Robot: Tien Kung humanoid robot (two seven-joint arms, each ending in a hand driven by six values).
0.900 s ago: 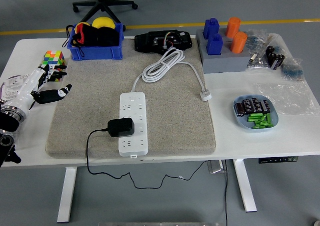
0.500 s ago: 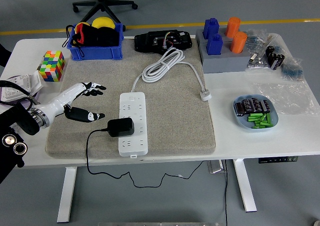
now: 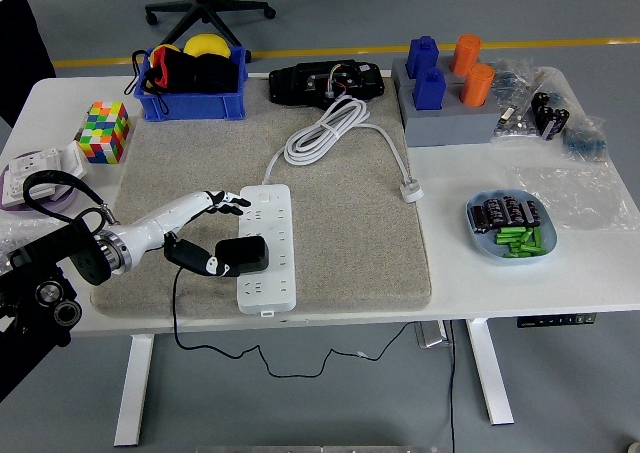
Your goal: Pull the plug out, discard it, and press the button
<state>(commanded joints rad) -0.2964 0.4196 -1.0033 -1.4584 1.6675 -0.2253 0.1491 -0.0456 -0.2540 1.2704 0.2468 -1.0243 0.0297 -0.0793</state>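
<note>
A white power strip [image 3: 267, 245] lies lengthwise on the grey felt mat [image 3: 340, 223]. A black plug adapter [image 3: 245, 254] sits plugged into its lower half, its black cord [image 3: 178, 303] trailing off the table's front edge. My left hand [image 3: 218, 231] reaches in from the left, open, with the fingers spread over the strip's upper part and the thumb [image 3: 198, 261] low beside the adapter's left side. Whether the thumb touches the adapter is unclear. The strip's white cable [image 3: 325, 133] is coiled behind it, ending in a white plug [image 3: 411, 190].
A blue bin [image 3: 192, 78] with dark and yellow items stands at the back left, a colour cube [image 3: 105, 131] left of the mat. Blue and orange blocks on a grey base [image 3: 445, 98] are at the back right, a blue dish [image 3: 511, 228] of batteries on the right.
My left hand has swept right across the mat from the table's left edge to the power strip, and its fingers now bracket the black adapter. Nothing else on the table has moved.
</note>
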